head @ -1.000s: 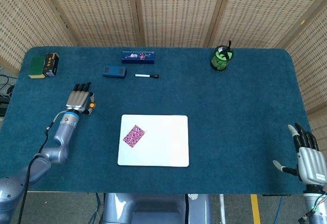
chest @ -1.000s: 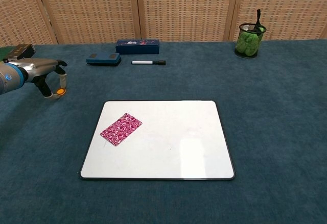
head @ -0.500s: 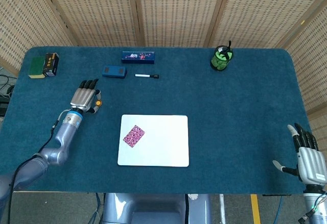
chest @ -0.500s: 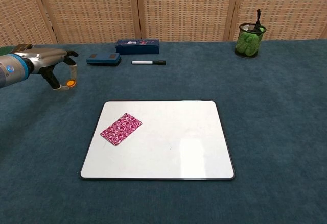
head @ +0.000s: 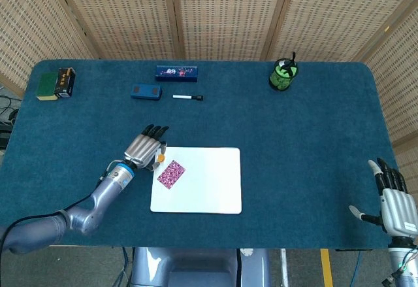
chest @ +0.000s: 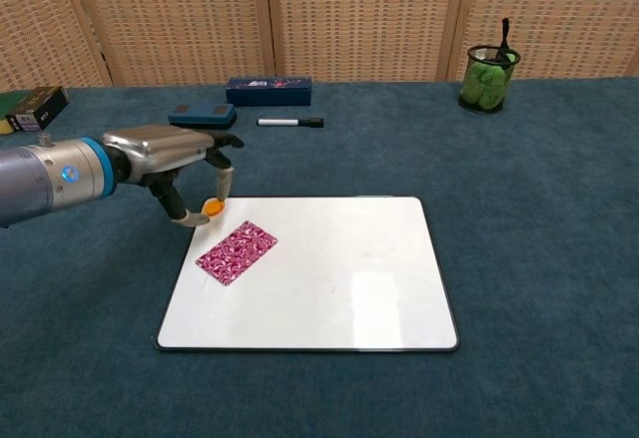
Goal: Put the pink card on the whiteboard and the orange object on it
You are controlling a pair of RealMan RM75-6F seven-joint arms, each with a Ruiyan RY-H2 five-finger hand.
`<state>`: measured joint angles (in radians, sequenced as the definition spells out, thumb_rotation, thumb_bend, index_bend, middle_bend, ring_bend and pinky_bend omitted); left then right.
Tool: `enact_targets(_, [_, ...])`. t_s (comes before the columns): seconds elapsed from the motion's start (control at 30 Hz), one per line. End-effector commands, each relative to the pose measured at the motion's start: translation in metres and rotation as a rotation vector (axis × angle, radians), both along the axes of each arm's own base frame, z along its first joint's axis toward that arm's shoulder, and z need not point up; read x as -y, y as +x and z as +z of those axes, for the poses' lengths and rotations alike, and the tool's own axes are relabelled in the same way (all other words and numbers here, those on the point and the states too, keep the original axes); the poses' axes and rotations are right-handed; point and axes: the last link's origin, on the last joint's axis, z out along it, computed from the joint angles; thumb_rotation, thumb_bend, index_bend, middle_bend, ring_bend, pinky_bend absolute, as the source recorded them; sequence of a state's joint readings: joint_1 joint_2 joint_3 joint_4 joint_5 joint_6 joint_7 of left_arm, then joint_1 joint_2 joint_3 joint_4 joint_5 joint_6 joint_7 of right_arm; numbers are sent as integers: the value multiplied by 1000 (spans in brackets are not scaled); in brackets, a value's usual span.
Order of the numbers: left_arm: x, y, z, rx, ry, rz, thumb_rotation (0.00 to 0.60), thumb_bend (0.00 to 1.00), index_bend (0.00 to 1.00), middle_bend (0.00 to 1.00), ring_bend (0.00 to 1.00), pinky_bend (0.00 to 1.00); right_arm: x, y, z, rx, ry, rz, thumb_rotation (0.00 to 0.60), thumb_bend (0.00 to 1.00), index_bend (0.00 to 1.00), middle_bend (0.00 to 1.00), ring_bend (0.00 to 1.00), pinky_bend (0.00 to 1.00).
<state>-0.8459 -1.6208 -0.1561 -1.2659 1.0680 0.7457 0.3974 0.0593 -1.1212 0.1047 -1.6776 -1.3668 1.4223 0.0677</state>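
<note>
The pink patterned card (head: pixel 171 174) (chest: pixel 236 252) lies flat on the left part of the whiteboard (head: pixel 209 189) (chest: pixel 339 288). My left hand (head: pixel 145 150) (chest: pixel 170 154) hovers over the whiteboard's upper left corner and pinches the small orange object (head: pixel 159 158) (chest: pixel 212 207) between thumb and a finger, just above and left of the card. My right hand (head: pixel 393 199) rests open near the table's right front edge, fingers spread, holding nothing; the chest view does not show it.
At the back lie a blue eraser (head: pixel 145 91) (chest: pixel 201 115), a black marker (head: pixel 188 97) (chest: pixel 291 122) and a dark blue box (head: pixel 176 72) (chest: pixel 268 90). A green-filled pen cup (head: pixel 284 74) (chest: pixel 484 79) stands back right. Green and black boxes (head: pixel 55 83) sit back left.
My left hand has carried the orange object from the table's left side rightward and toward the front, reaching the whiteboard's upper left corner beside the card. The right hand has not moved.
</note>
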Motion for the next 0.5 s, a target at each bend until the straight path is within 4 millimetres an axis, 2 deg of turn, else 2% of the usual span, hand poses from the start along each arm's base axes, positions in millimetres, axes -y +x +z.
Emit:
enact_targets(0.03, [15,17,-15,-11,-31,-28,600,321,550,0,0,0,0,0,0,2,0,0,600,0,0,0,0,0])
enact_targets(0.2, [23,22,-21,-38,-32,-40,600,320,550,0,0,0,0,-1,0,3,1,0,600,0,0,0,0,0])
enact_targets(0.5, [31,24,-20,-59,-30,-52,600,311,550,0,0,0,0,-1,1,4,2,0,600,0,0,0,0,0])
